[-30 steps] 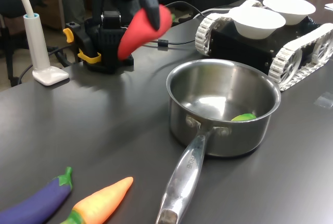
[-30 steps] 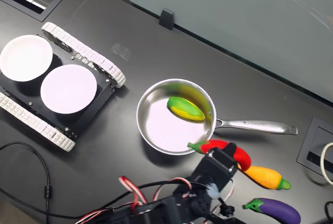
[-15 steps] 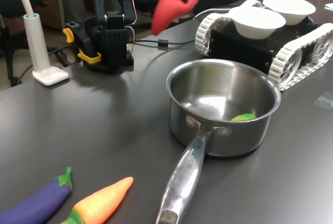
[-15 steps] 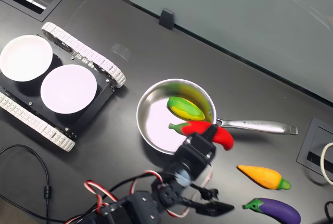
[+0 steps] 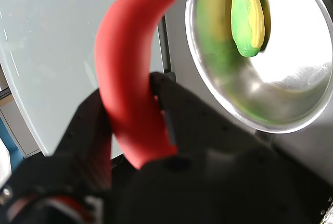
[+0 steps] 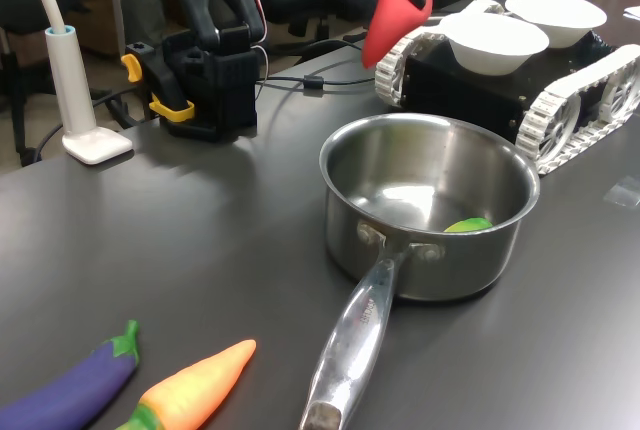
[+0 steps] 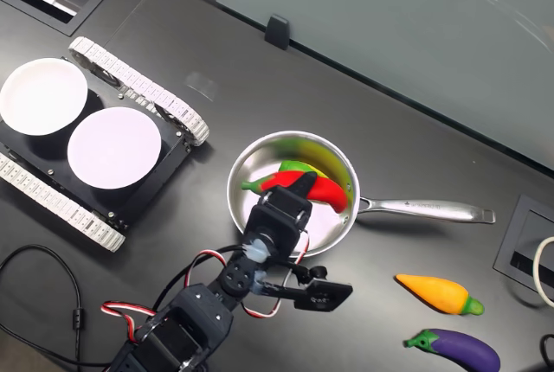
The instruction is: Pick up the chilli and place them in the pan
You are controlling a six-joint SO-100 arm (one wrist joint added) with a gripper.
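Chilli (image 7: 299, 184) hangs in the air above the pan (image 7: 260, 216), clamped between the black jaws of the gripper (image 7: 290, 199), which are closed on its middle. In the second exterior view its long axis runs across the pan's opening, green stem end toward the second exterior view's left and the blunt red end toward the second exterior view's right, nearer the pan's handle (image 7: 428, 210). In the first exterior view the red tip (image 6: 390, 12) points downward, well above the desk (image 6: 200, 220) and behind the pan (image 6: 430, 210). In the wrist view the curved red body (image 5: 130, 73) arcs out past the jaws beside the steel rim (image 5: 208, 78). A green and yellow toy (image 5: 247, 16) lies inside the pan.
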